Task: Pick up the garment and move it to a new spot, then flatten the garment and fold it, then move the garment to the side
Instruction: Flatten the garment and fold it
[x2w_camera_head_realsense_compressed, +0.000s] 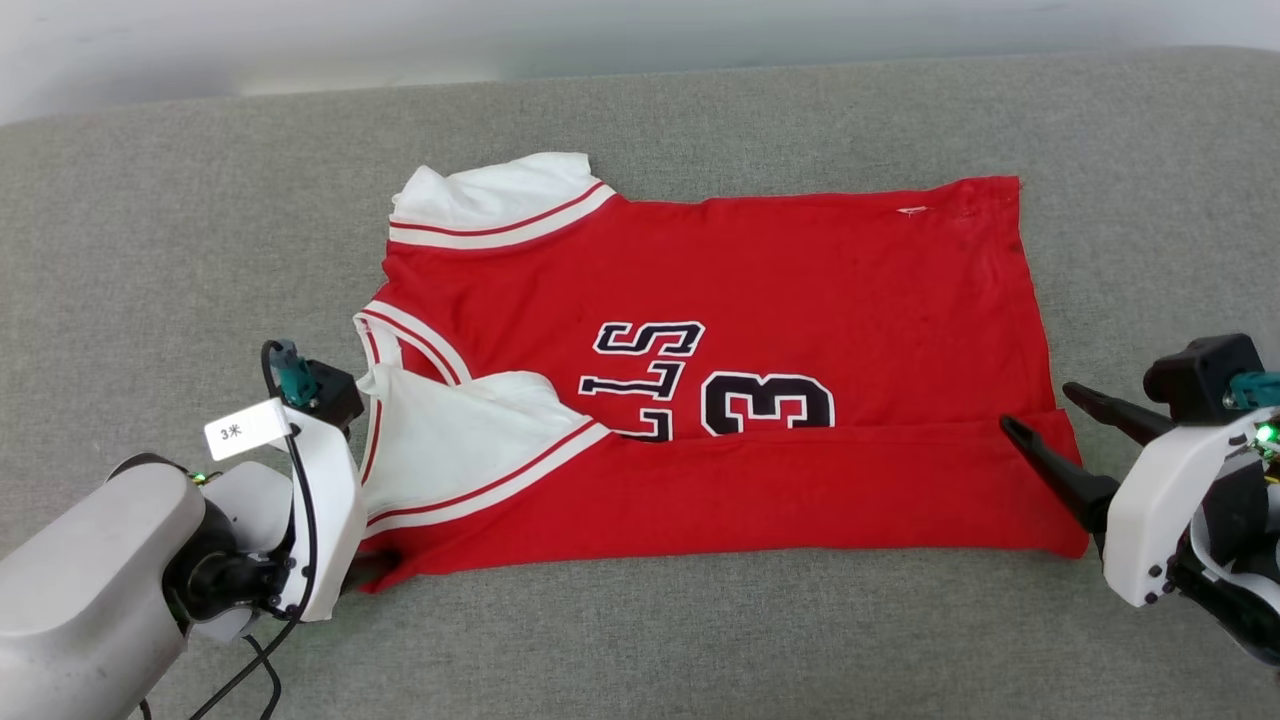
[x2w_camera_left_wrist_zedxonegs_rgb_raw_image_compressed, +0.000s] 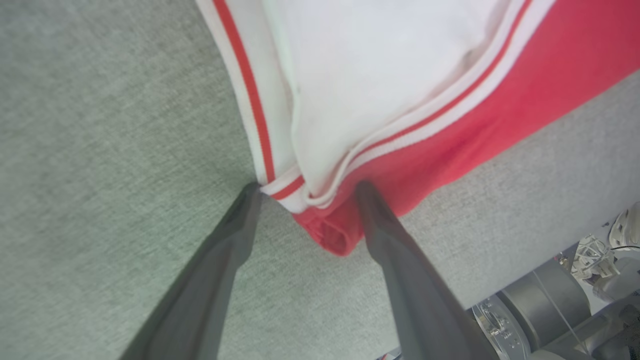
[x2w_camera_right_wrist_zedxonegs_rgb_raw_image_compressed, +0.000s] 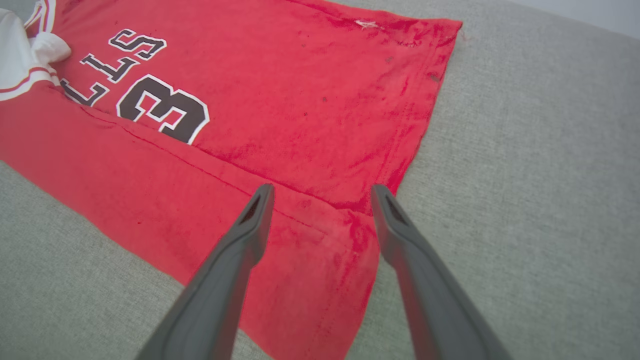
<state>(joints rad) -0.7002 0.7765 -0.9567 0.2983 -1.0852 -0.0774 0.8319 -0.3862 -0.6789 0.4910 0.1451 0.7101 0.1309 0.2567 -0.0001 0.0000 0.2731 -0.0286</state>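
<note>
Bracketing garment (x2w_camera_head_realsense_compressed: 800, 270) near corners: left hand (x2w_camera_left_wrist_zedxonegs_rgb_raw_image_compressed: 307, 186), right hand (x2w_camera_head_realsense_compressed: 1036, 406), agape.

Open grey upholstery (x2w_camera_head_realsense_compressed: 700, 640) all around garment (x2w_camera_head_realsense_compressed: 780, 290)

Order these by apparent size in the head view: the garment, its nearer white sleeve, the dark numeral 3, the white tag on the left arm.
1. garment
2. nearer white sleeve
3. numeral 3, partly hidden by a fold
4. white tag; it probably sits nearer the camera, so its real size is unsure
</note>
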